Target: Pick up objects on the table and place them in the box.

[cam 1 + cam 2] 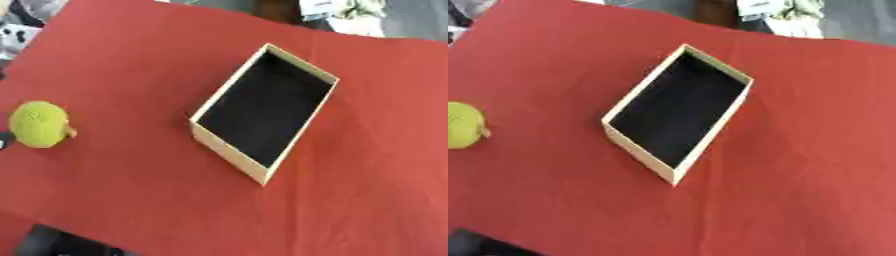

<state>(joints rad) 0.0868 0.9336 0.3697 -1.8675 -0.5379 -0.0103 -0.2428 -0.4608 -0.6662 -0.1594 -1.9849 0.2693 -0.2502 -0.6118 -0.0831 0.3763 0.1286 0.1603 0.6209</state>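
Note:
A round yellow-green knitted object [38,124] with a small orange nub on its right side lies on the red cloth near the left edge. To its right, in the middle of the table, stands an open rectangular box [230,151] with pale cream walls and a dark inside; nothing shows inside it. The box sits askew, its long side running from near left to far right. The tip of my left hand shows at the left edge of the left eye view.
The red cloth [367,175] covers the whole table, with wide bare stretches to the right of and in front of the box. A dark part of me shows in front of its near left corner. Cluttered items lie beyond the far edge.

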